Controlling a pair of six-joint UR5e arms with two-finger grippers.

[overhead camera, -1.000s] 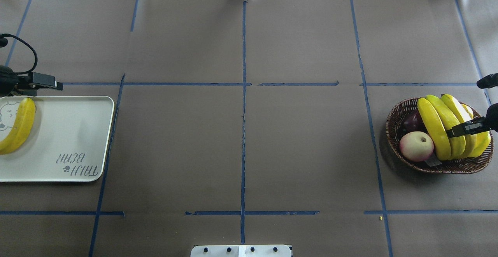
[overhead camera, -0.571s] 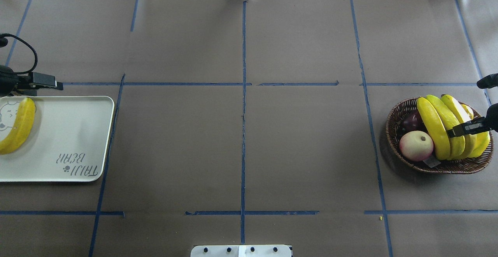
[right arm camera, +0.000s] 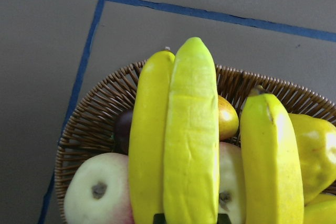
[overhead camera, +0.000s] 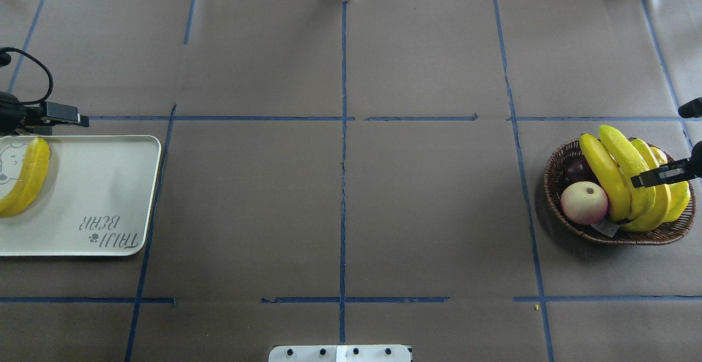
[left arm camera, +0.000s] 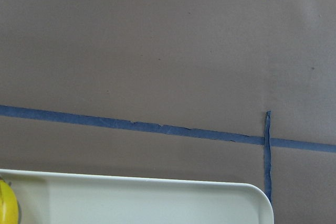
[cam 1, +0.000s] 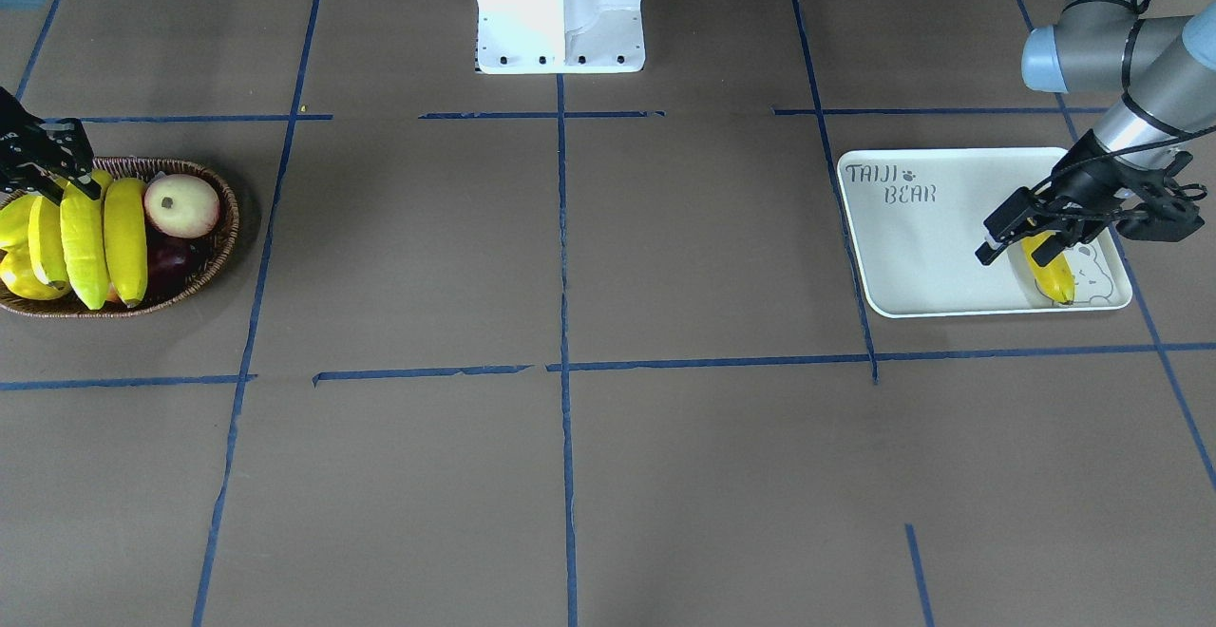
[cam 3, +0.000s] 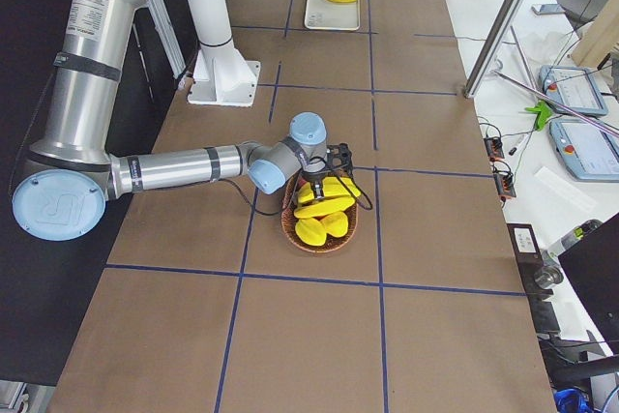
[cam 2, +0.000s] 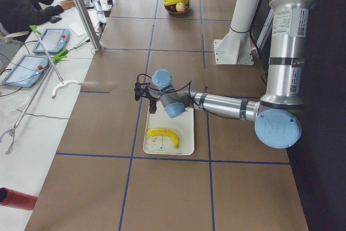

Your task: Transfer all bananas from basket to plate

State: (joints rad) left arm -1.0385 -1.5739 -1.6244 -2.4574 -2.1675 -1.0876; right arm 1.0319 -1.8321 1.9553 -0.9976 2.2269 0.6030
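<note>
Your brown-papered surface [overhead camera: 351, 214] is the biggest thing here, and the basket [overhead camera: 630, 237] at its right end is the place to steer by. The plate [overhead camera: 98, 186] lies well apart from the basket, at the opposite end of the surface. That spread, I judge, is why you have an arm stationed at each end. One banana [overhead camera: 24, 178] lies on the plate along the edge farthest from the basket, beside the bear drawing, so the rest of the white area is bare for more. Inside the basket three bananas [overhead camera: 606, 178] stand on edge side by side, packed against a pale apple [overhead camera: 584, 203] and a dark fruit [overhead camera: 576, 171] on the side nearest the plate. The right end effector [overhead camera: 644, 178] reaches in over the basket's outer rim and is clamped on the middle banana [overhead camera: 622, 153]. Your wrist view shows that banana centred between the finger tips, and it appears tipped up out of the row. You look to be starting the second transfer. The left end effector [cam 1: 1002, 233] hangs over the plate, holding nothing. Whether it stands wide or narrow I cannot tell
</note>
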